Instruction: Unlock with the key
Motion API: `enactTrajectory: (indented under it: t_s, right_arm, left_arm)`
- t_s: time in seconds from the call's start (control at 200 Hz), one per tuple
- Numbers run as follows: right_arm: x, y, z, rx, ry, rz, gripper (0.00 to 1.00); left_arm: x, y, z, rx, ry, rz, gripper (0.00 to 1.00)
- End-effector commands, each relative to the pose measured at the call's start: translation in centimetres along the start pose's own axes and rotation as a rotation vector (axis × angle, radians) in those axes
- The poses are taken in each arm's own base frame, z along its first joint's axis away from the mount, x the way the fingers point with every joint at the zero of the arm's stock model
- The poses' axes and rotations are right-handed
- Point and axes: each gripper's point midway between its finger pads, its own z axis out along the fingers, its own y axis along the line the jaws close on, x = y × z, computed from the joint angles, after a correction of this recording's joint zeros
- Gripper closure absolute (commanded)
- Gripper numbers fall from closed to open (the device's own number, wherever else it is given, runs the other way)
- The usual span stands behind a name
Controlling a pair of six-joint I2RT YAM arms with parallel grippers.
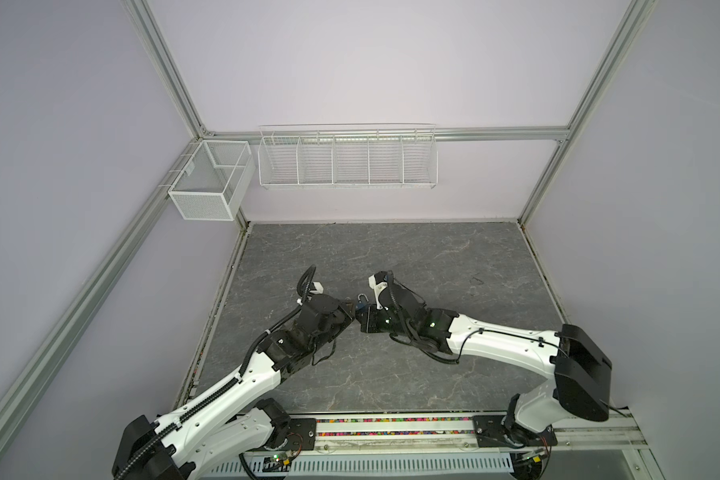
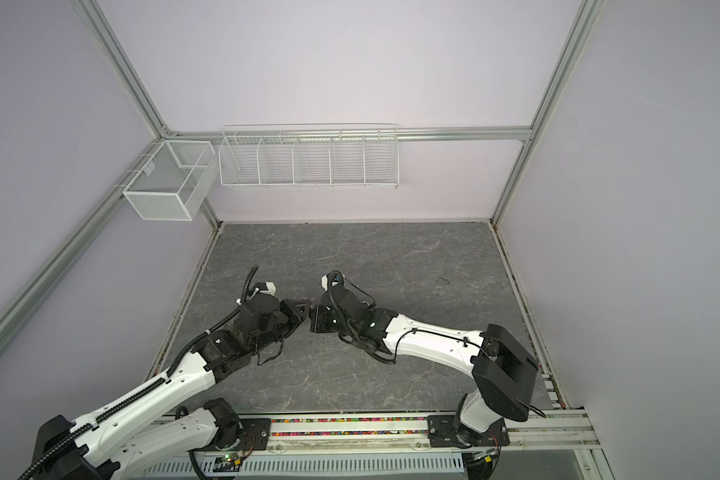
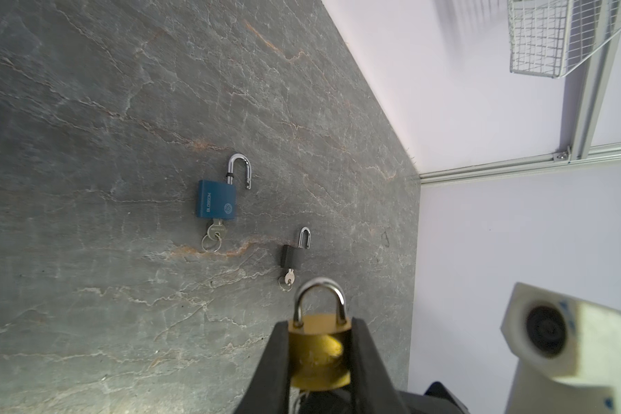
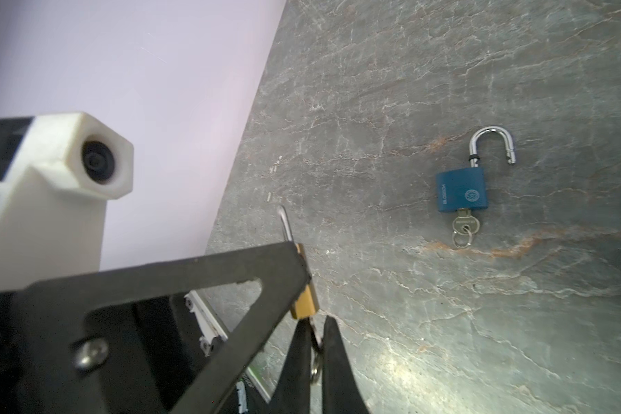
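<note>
- the left gripper [image 3: 319, 324] is clamped across the body of the brass padlock [image 3: 316, 358], which it holds clear of the table [image 3: 87, 143]. the shackle [image 3: 319, 297] has both legs seated, so the lock is still closed.
- the right gripper [image 4: 316, 322] is pinched tight on the key [image 4: 314, 340] at the underside of the lock body, with the key ring hanging between its fingers. how deep the blade sits cannot be told.
- likely risk: a turn could spin the lock body in the left jaws, since they grip only its flat faces.
- likely risk: the thin key bow could slip in the pinch, or a half-seated blade could bind or pull out.
- a blue padlock [image 3: 216, 199] and a small black padlock [image 3: 293, 256] lie apart on the table, each open with its own key inserted.
- legible writing: the blue body appears to read "blossom" beside a round emblem. nothing is readable on the brass lock.
</note>
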Motion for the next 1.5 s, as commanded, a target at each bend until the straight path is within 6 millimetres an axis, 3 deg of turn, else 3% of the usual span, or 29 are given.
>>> enactTrajectory:
  t_s: [0.0,0.285,0.415,0.615,1.005,1.234,1.494]
  right_arm:
    - [-5.1,6.8,-3.4,-0.318,-0.151,0.062,0.93]
    - [-5.4,9.9,-5.8,-0.449,-0.13,0.027,0.93]
    - [-5.7,10.9,-7.2,-0.492,-0.134,0.02,0.94]
    - [-5.8,12.3,-8.8,-0.548,-0.125,0.001,0.93]
    - [-4.6,10.6,-7.8,-0.378,-0.117,-0.13,0.92]
    - [-4.3,7.7,-8.1,-0.224,-0.107,-0.194,0.74]
    - [-3.9,3.0,-11.3,-0.03,-0.133,-0.274,0.44]
  left_arm:
    - [3.0,-1.4,-1.1,0.06,0.149,0.031,1.0]
    - [3.4,-1.4,-1.6,0.095,0.165,0.059,1.0]
    - [2.9,-0.6,-1.9,0.098,0.126,0.062,1.0]
    - [2.2,-1.1,-2.8,0.15,0.086,0.069,1.0]
    - [-0.1,-3.8,-3.8,0.156,0.0,0.19,1.0]
    - [-2.3,-4.0,-5.0,0.087,-0.092,0.274,1.0]
    - [-4.0,-3.9,-6.9,0.046,-0.175,0.445,1.0]
